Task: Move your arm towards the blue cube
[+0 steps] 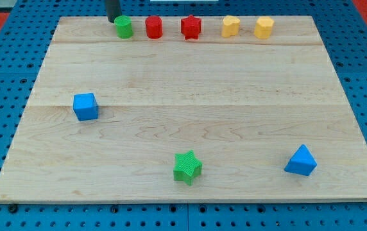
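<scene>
Blue cube (85, 106) far from my tip (113, 21).

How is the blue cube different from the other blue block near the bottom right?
The blue cube is box-shaped; the blue triangular block comes to a point. The cube sits at the view's left, the triangular block at the bottom right. Both are blue, standing alone, far from my tip.

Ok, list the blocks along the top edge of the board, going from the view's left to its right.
My tip → green cylinder → red cylinder → red star → yellow heart → yellow hexagonal block.
</scene>
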Robot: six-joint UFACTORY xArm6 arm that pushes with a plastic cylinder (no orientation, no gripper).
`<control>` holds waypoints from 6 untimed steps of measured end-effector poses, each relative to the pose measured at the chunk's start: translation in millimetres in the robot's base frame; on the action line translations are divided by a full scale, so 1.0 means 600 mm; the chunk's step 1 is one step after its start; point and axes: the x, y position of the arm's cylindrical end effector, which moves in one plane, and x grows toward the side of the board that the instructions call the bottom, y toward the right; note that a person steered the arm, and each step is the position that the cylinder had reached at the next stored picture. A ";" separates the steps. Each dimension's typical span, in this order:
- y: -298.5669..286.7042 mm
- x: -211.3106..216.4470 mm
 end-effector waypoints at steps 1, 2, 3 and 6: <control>-0.005 0.005; -0.054 0.009; -0.063 0.111; 0.178 0.417</control>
